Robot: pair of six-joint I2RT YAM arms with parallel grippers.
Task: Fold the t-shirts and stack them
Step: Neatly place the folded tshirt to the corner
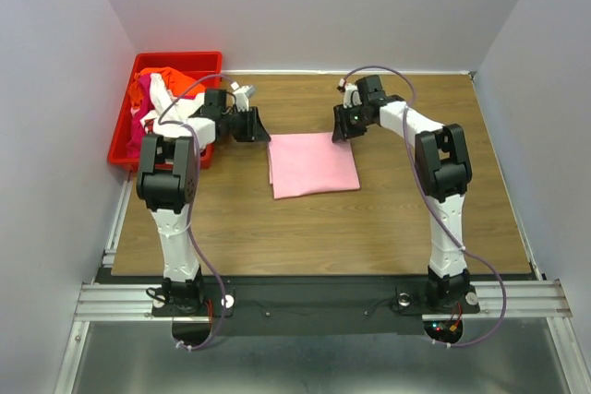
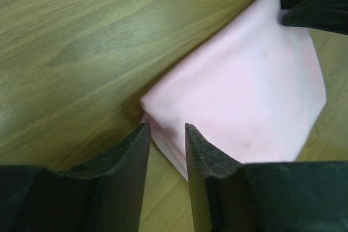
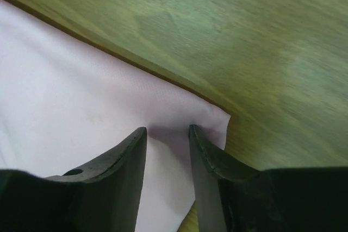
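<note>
A light pink t-shirt lies folded into a flat rectangle on the middle of the wooden table. My left gripper hovers at its far left corner, jaws apart. In the left wrist view that corner lies just beyond the left gripper, with bare wood showing between the fingers. My right gripper is over the far right corner. In the right wrist view the right gripper stands open above the flat pink cloth, clamping nothing. More t-shirts, white, orange-red and magenta, are heaped in the bin.
A red plastic bin stands at the table's far left, just behind the left arm. Grey walls close in the table on the left, back and right. Bare wood stretches between the shirt and the arm bases.
</note>
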